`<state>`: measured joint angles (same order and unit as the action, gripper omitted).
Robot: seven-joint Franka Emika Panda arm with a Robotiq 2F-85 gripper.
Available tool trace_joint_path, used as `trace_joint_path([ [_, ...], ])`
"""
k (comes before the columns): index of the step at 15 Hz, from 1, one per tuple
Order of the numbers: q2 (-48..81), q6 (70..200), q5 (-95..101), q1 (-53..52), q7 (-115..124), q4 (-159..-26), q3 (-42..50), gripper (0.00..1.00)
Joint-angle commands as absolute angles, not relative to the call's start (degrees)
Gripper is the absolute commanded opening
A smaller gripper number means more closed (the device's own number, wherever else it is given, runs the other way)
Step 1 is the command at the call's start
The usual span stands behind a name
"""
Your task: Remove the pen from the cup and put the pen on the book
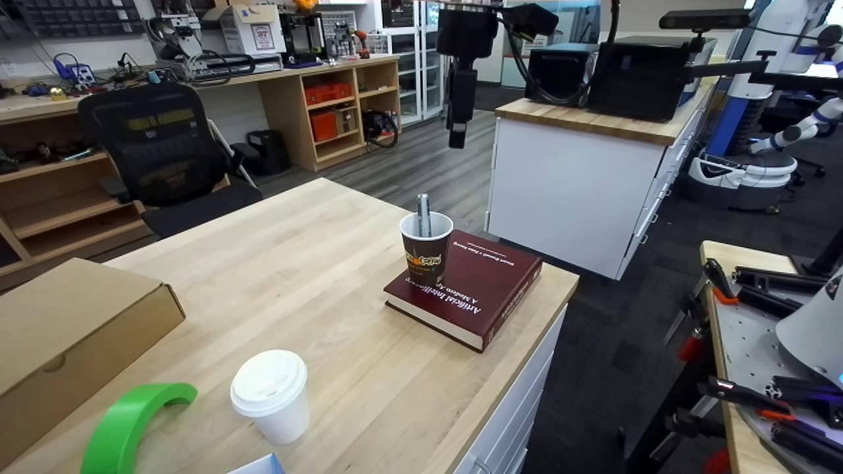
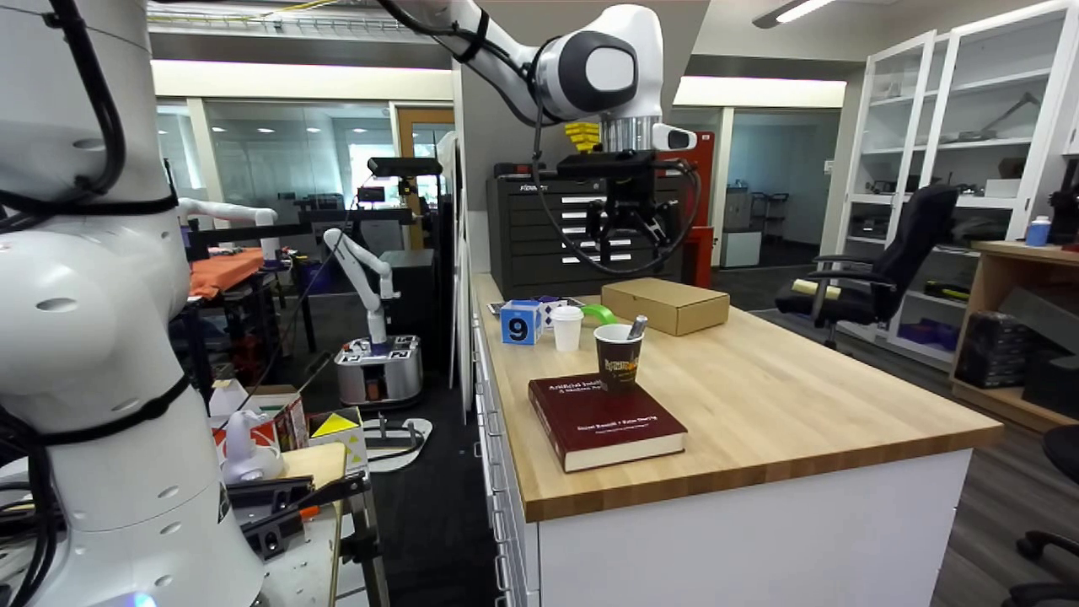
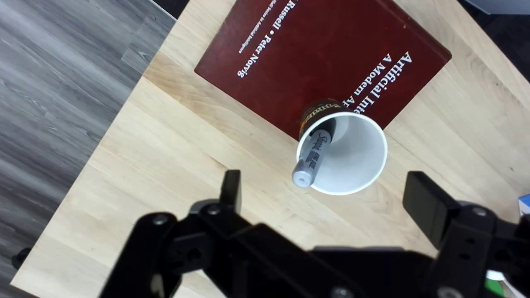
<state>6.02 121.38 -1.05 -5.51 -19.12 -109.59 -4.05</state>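
Observation:
The grey pen stands in the dark cup, its top end above the rim. In the wrist view the pen leans against the rim of the cup. The cup stands on the maroon book, close to its edge and partly over the title. The pen, cup and book also show in an exterior view. My gripper is open and empty, high above the cup, which shows just ahead of the fingers. The gripper hangs pointing down. The pen's lower end is hidden.
On the wooden table are a white lidded cup, a brown cardboard box and a green arch. A blue box stands by the white cup. The book lies near the table's corner and edge.

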Motion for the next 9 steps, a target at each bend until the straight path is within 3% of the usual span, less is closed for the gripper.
trace_joint_path([
  [1,7.3,124.0,-1.9,-5.0,-19.7,-109.7,-4.8,1.00],
  [9,14.5,128.4,-2.5,-4.8,-23.3,-107.7,-6.9,1.00],
])
